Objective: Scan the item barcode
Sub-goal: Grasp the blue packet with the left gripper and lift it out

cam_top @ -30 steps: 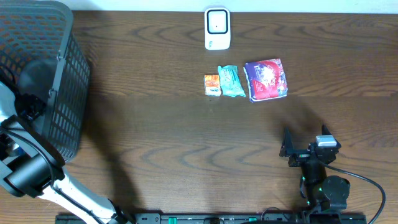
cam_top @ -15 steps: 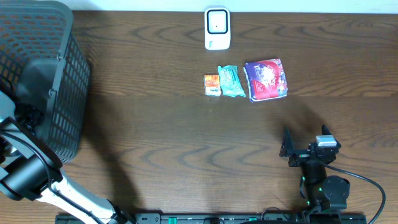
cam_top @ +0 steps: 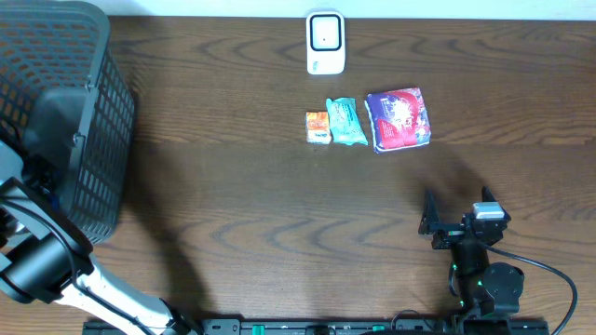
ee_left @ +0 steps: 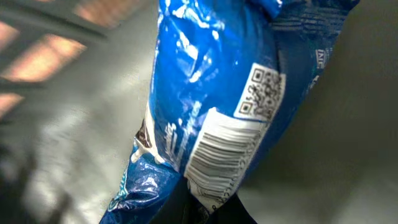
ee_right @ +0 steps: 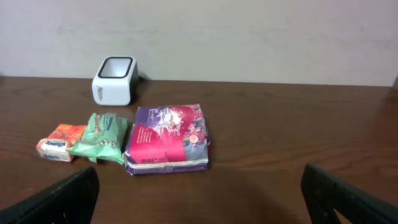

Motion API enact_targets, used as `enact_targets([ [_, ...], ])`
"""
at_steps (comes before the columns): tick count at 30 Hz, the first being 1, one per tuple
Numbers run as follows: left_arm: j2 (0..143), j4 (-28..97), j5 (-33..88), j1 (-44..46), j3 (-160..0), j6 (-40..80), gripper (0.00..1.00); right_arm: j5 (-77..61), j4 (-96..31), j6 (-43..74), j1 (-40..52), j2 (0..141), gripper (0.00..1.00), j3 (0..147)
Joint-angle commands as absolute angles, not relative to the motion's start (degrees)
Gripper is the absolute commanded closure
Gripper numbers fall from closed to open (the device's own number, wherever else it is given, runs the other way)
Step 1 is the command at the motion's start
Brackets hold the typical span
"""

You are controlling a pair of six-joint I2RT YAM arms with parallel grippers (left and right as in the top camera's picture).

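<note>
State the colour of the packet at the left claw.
Blue packet with a white barcode panel; left wrist view.

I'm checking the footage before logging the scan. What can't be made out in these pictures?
The left hand: hidden inside the basket from overhead; at the left wrist, only dark finger edges at the bottom edge.
The blue packet: cut off top and bottom at the left wrist; its name is unreadable.
The orange packet, green packet: print too small overhead, blurred at the right wrist.
</note>
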State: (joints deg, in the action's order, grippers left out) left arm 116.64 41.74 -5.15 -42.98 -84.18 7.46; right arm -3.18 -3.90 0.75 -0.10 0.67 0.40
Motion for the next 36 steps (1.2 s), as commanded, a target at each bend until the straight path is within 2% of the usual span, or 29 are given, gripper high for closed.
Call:
enact_targets([
  [1, 116.40, 43.03, 12.38, -42.57, -82.85, 7.55, 0.93, -3.36, -4.10, 0.14, -0.45, 0.32, 0.01, 0.32],
  [5, 110.56, 42.33, 22.61, -42.52, -83.40, 8.58, 0.93, -3.36, -4.12, 0.14, -0.45, 0.34, 0.01, 0.32],
  [13, 91.37, 39.66, 23.05, -42.19, -83.48, 17.08, 0.93, -3.36, -4.10, 0.14, -0.45, 0.32, 0.01, 0.32],
  [18, 76.40, 33.89, 23.18, -40.80, -83.48, 21.47, 0.93, -3.36, -4.12, 0.14, -0.45, 0.32, 0.01, 0.32],
  [22, 69.93, 28.62, 23.40, -37.17, -83.48, 28.25, 0.93, -3.36, -4.10, 0.14, -0.45, 0.32, 0.01, 0.32],
  [30, 62.04, 20.60, 24.43, -14.57, -83.48, 29.80, 0.93, -3.36, -4.10, 0.14, -0.45, 0.32, 0.01, 0.32],
  [36, 66.06, 22.35, 21.85, 4.34, -83.48, 24.16, 0.93, -3.36, -4.10, 0.14, -0.45, 0.32, 0.01, 0.32],
])
